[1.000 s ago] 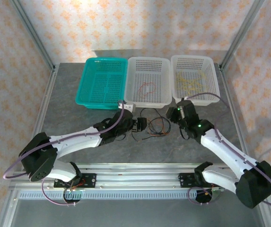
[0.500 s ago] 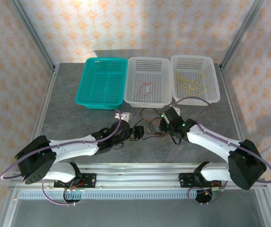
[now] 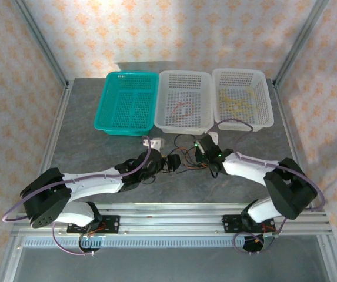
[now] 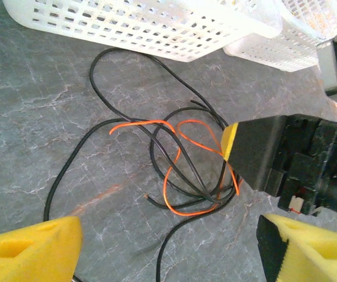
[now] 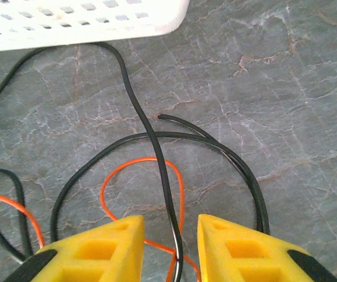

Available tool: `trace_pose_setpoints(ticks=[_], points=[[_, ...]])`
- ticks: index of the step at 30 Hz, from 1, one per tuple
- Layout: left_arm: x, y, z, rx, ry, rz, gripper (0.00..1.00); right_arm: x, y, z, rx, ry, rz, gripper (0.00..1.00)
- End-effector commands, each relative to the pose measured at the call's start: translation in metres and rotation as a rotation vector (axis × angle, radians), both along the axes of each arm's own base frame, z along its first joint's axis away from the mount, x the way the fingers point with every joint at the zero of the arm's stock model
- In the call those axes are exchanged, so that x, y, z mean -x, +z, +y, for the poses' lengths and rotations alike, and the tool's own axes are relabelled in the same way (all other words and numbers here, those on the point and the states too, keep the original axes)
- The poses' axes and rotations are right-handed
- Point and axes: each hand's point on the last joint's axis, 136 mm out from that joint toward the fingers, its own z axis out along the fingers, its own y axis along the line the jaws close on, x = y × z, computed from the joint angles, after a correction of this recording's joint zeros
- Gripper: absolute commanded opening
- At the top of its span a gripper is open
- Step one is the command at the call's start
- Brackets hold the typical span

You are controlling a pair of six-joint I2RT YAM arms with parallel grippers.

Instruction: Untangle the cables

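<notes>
Right gripper (image 5: 169, 235): newly swung in; jaws narrowed yet apart, straddling the black cable (image 5: 137, 114)
Left gripper (image 4: 168, 252): jaws wide apart, empty
Orange cable (image 4: 136, 123): on the table (image 4: 27, 106), looped through black; a separating pull looks near

teal basket (image 3: 127, 106), white baskets (image 3: 171, 88) (two), grey table (image 3: 86, 154)

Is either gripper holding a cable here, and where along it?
Nothing is gripped. The right gripper straddles the black cable mid-tangle, jaws not closed on it; the left gripper is open.
</notes>
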Motion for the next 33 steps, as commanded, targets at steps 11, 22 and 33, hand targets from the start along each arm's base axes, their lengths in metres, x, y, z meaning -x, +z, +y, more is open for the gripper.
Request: trace_pose_setpoints(ticks=[11, 22, 33], points=[[-0.008, 0.007, 0.001, -0.008, 0.035, -0.036, 0.78, -0.013, 0.003, -0.008, 0.016, -0.057, -0.100, 0.15], [-0.021, 0.017, 0.014, -0.016, 0.109, -0.068, 0.79, -0.003, 0.059, -0.004, -0.001, 0.068, -0.176, 0.03], [-0.050, 0.053, 0.025, -0.020, 0.096, -0.146, 0.91, 0.020, 0.157, 0.017, -0.144, 0.281, -0.327, 0.00]])
